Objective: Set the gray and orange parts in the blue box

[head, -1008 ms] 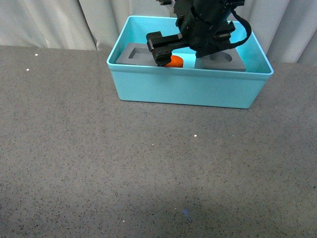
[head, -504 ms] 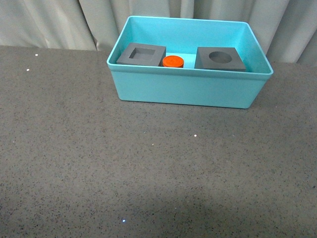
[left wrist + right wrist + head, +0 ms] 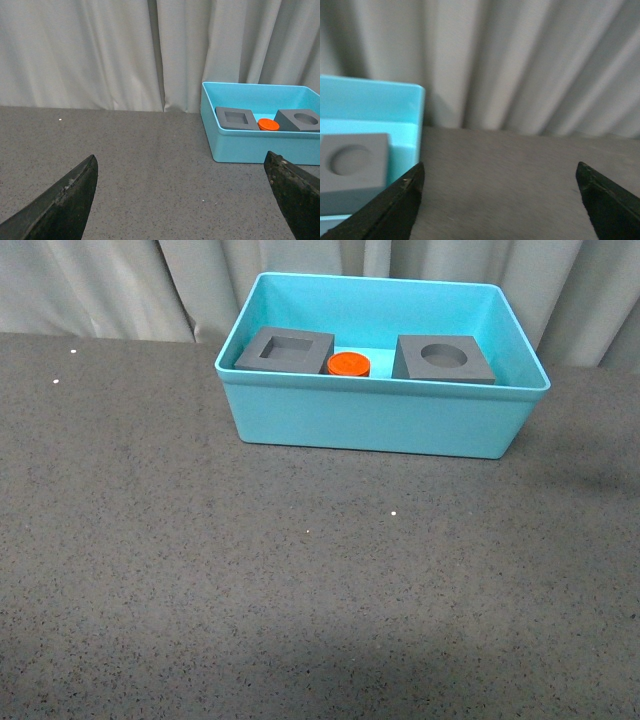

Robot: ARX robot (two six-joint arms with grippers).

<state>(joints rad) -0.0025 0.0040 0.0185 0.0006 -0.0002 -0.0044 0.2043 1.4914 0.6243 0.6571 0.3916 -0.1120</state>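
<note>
Desk (image 3: pixel 300 590): dark gray speckled surface, scattered with a few tiny white flecks, filling most of the front view.
Curtain (image 3: pixel 100 50): pale gray-white fabric in vertical folds, hanging behind the desk's far edge.

Contents by count: 1 blue box (image 3: pixel 380 425); 2 gray cubes inside it, 1 with a square recess (image 3: pixel 285 350) and 1 with a round recess (image 3: pixel 444 359); 1 orange cylinder (image 3: pixel 348 364) between the cubes.

Pale pleated curtain (image 3: pixel 100 285), speckled gray tabletop (image 3: pixel 300 590)
</note>
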